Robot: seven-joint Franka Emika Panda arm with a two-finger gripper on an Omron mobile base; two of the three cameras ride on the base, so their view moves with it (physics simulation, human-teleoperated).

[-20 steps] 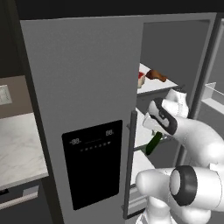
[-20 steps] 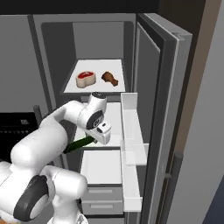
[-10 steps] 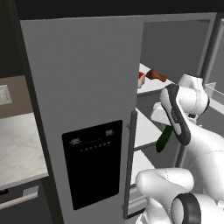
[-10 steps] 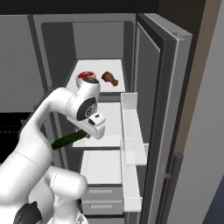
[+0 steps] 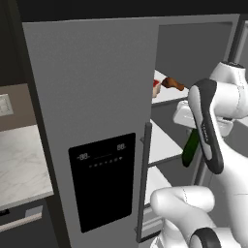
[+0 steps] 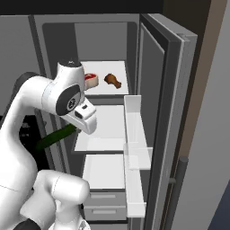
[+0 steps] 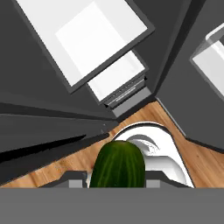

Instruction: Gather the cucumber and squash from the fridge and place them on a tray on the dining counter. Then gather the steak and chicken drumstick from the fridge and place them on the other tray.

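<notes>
The arm rises in front of the open right half of the fridge (image 6: 152,54), its white elbow bent high and the forearm folded back so the hand points down and to the left, out of the cabinet. The pincer (image 7: 116,183) is closed narrowly on the cucumber (image 5: 191,147), a dark green stick that hangs from the hand at a slant; in the right base view the cucumber (image 6: 56,137) juts down to the left, just in front of the fridge's centre post. In the hand view its rounded end (image 7: 117,165) fills the middle between the finger tips, above wooden floor.

On the top shelf (image 6: 122,87), well behind the hand, lie the steak (image 6: 91,79) on the left and the chicken drumstick (image 6: 112,81) to its right, apart from each other. The shelf below (image 6: 105,130) is bare white. The right door (image 6: 161,103) stands swung out, its clear bins (image 6: 134,134) lining the right side of the opening, so free room lies to the near left of the arm. The left door (image 5: 92,121) is closed, its black dispenser panel (image 5: 102,179) facing out
</notes>
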